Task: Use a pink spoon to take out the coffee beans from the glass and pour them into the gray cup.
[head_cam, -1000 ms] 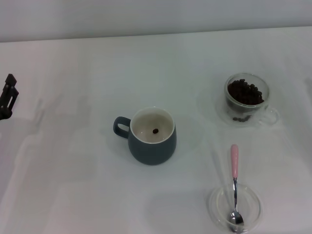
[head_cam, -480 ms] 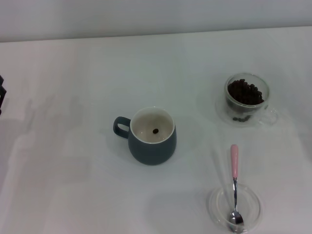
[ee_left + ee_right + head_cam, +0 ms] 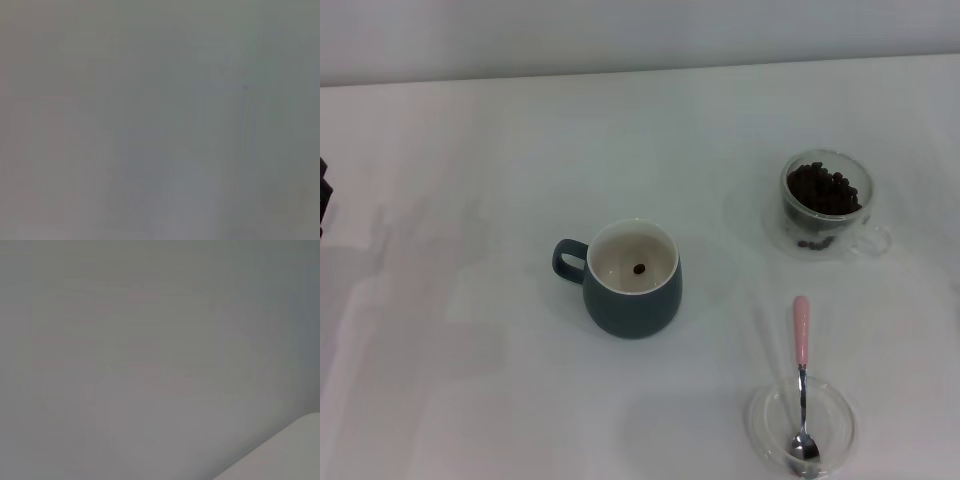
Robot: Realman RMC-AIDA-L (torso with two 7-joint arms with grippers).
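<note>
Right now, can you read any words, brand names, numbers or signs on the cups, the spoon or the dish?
None: no text shows on the gray cup, the glass, the pink spoon, the clear dish or the table.

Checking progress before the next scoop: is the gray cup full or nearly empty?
Nearly empty. The gray cup stands upright and its cream inside shows only one coffee bean at the bottom; the glass is heaped with beans.

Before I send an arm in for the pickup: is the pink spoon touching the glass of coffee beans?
Apart. The head view shows bare table between the pink spoon, whose bowl rests in a shallow clear dish, and the glass farther back.
</note>
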